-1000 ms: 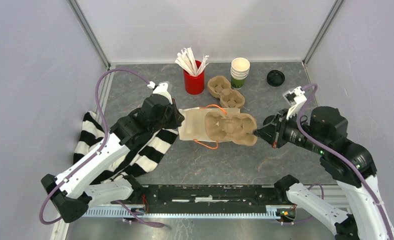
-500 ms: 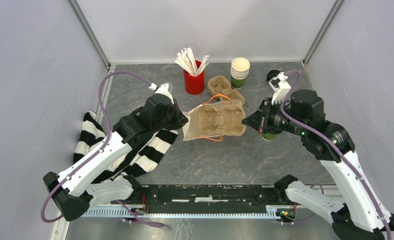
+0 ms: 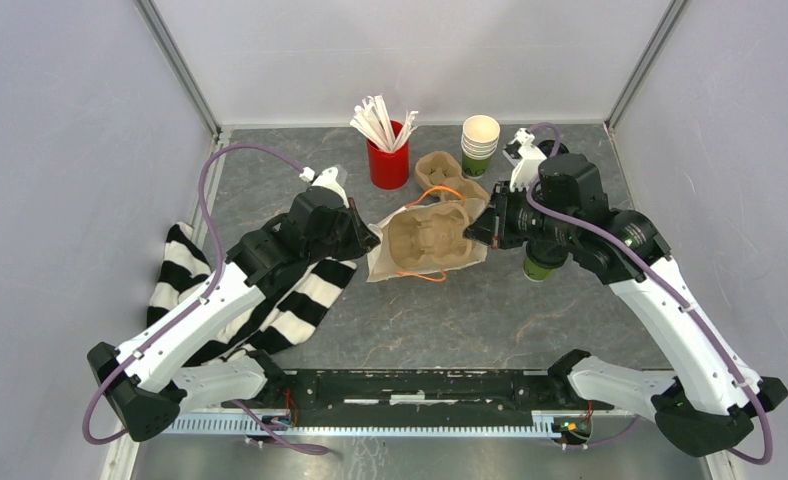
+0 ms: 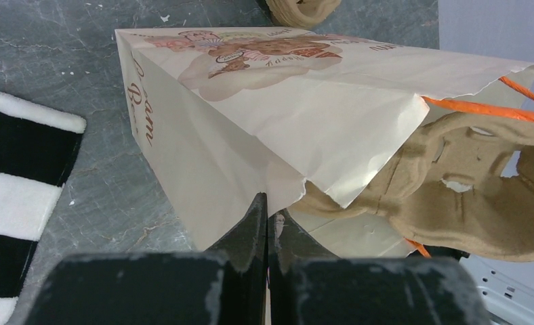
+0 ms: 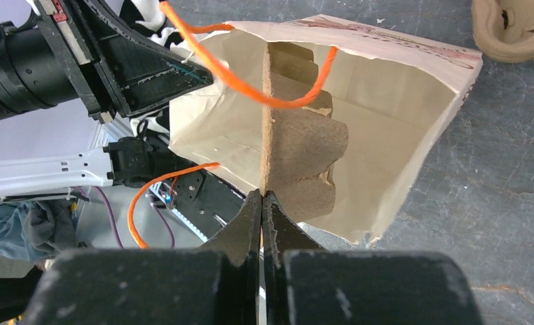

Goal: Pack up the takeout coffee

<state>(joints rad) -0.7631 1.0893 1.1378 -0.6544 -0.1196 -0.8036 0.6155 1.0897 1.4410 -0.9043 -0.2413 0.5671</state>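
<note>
The takeout coffee is a green cup standing on the table right of centre; my right arm covers its top. A cream paper bag with orange handles stands upright, mouth up. My left gripper is shut on the bag's torn rim. A brown pulp cup carrier sits edge-on, partly inside the bag. My right gripper is shut on the carrier's near edge.
A red cup of white stirrers, a second pulp carrier and a stack of lidless green cups stand at the back. A black-and-white striped cloth lies under my left arm.
My right arm has swung left and farther back, carrying the carrier deeper into the bag. The bag's mouth has turned. The green cup is now partly uncovered below the right arm.
</note>
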